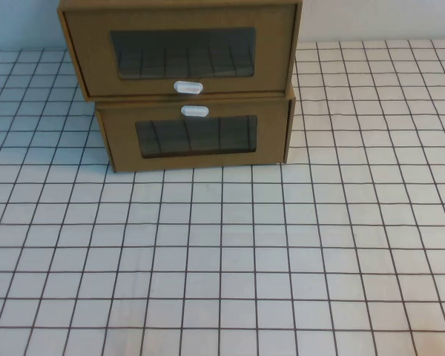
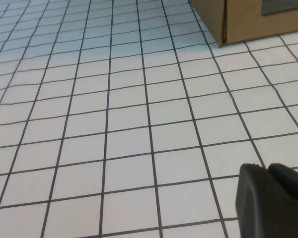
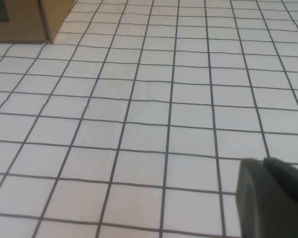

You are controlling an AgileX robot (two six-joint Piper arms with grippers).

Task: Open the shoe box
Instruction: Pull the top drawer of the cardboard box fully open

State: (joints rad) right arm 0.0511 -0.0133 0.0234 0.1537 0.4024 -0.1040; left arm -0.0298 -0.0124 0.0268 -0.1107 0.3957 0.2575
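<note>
Nearest the robot, the left gripper (image 2: pixel 266 171) hung low over the white bench with its black grid lines (image 1: pixel 222 259). It showed only in its own wrist view. Its dark jaws were pressed together with nothing between them. The right gripper (image 3: pixel 263 163) hovered likewise above bare squares on the other side, its jaws fully closed and empty. Neither gripper reached into the high view, and both were well apart from the boxes.

Beyond a wide stretch of gridded surface, toward the far edge and a little left of centre, stood the lower brown cardboard shoe box (image 1: pixel 196 137) with a dark see-through window in its front. A small white oval handle (image 1: pixel 194 111) sat above that window. Stacked on it, shifted toward the robot's left so that it overhung that side, was the upper brown cardboard shoe box (image 1: pixel 179 48), with its own white oval pull (image 1: pixel 188 87) below its window. Both fronts were shut flush.
</note>
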